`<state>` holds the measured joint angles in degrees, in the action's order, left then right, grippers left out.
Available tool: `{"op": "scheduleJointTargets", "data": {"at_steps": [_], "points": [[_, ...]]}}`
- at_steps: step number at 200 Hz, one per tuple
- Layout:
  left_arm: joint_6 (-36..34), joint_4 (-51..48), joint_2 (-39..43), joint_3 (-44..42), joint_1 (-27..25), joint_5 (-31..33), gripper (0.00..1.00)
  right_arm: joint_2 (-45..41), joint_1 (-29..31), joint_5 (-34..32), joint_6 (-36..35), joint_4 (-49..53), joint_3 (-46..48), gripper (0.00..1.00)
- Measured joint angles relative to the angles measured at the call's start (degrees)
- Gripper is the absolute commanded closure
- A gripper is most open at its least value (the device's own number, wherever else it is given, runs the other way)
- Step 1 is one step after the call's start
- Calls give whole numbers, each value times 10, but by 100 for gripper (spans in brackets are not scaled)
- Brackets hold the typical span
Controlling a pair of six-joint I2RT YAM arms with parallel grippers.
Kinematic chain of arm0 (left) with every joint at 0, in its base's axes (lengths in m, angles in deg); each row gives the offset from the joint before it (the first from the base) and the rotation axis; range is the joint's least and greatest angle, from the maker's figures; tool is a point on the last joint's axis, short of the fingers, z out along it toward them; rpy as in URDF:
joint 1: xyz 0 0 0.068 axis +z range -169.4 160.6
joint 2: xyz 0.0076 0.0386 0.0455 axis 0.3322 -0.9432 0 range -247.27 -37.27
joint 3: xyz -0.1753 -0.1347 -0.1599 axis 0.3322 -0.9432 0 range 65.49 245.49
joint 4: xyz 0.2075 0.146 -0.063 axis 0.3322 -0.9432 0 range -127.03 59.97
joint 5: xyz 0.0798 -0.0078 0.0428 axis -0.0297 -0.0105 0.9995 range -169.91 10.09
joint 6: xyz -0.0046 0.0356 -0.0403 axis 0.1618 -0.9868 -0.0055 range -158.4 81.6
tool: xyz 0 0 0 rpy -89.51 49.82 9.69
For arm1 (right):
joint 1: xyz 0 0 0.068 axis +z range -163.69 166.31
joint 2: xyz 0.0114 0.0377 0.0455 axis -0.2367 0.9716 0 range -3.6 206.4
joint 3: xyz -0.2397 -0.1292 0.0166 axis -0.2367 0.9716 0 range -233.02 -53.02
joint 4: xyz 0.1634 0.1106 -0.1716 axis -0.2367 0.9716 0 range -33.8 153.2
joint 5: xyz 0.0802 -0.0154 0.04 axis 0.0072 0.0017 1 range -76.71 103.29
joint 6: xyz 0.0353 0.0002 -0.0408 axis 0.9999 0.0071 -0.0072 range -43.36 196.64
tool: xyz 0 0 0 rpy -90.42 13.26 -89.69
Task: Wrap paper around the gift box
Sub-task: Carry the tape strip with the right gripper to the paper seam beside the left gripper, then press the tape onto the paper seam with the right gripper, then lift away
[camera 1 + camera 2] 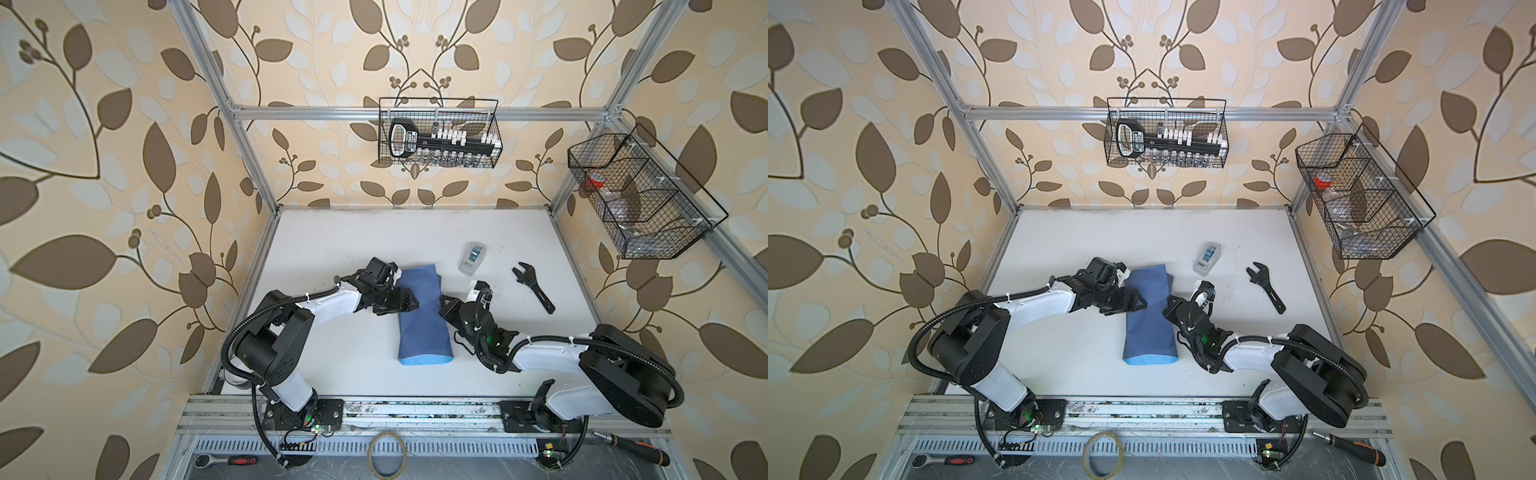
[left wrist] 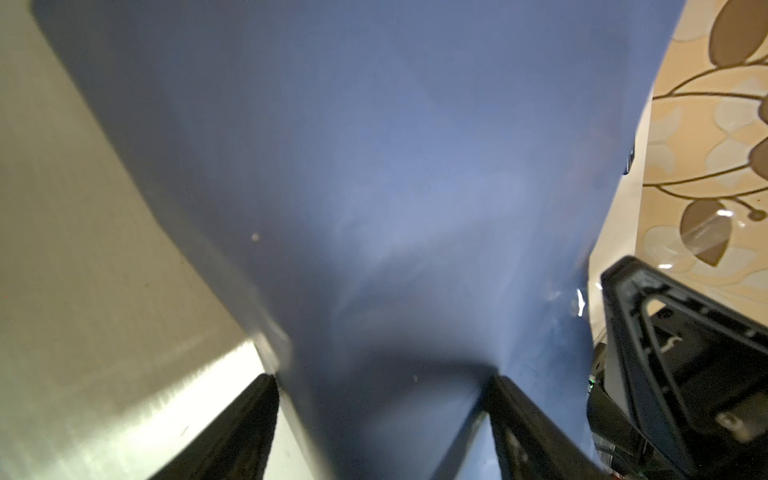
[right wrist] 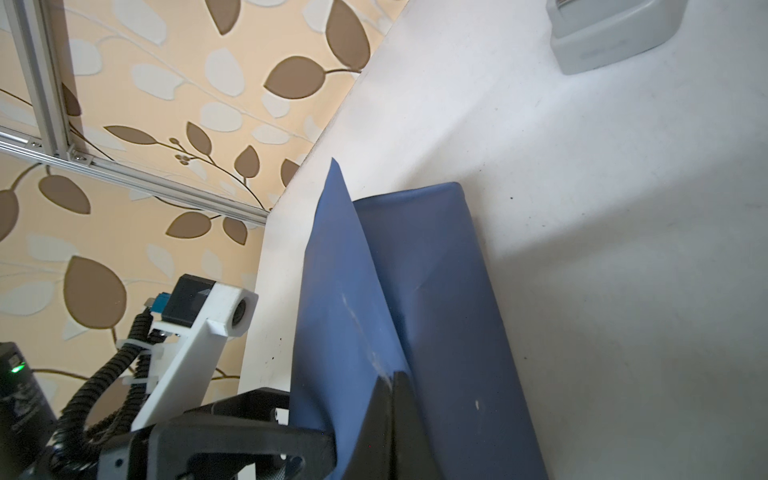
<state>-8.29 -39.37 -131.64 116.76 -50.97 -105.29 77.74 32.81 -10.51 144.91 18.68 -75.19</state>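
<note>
The left arm (image 1: 332,301) reaches in from its near-left base, forearm running rightward, wrist rolled on its side. The left gripper (image 1: 411,305) meets the left edge of the paper (image 1: 419,332), a long folded bundle lying mid-table (image 1: 332,249), slate-blue face outward and a light-blue strip showing at its near end. In the left wrist view its fingers (image 2: 245,432) stand wide apart. The paper fills the gap and meets both inner faces, so they hold the bundle between them. The right arm (image 1: 548,357) bends out to the right and comes back, bringing the right gripper (image 1: 444,301) to the bundle's right edge. In the right wrist view its fingers (image 3: 390,415) are closed flat on a flap of paper that stands up from the bundle to a pointed corner. The gift box cannot be seen in any view, since paper covers the whole bundle. The left wrist view is mostly blurred blue paper and shows little detail. A clear tape dispenser (image 1: 472,258) and a black wrench (image 1: 534,291) lie apart beyond the right gripper, and the right wrist view cuts the dispenser off at its edge.
</note>
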Motion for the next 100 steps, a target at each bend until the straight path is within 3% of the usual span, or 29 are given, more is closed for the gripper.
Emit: {"op": "scheduleJointTargets", "data": {"at_steps": [100], "points": [[0, 2, -3, 0, 0, -2, 19, 9, 0, 0, -13, -9, 2, 100]]}}
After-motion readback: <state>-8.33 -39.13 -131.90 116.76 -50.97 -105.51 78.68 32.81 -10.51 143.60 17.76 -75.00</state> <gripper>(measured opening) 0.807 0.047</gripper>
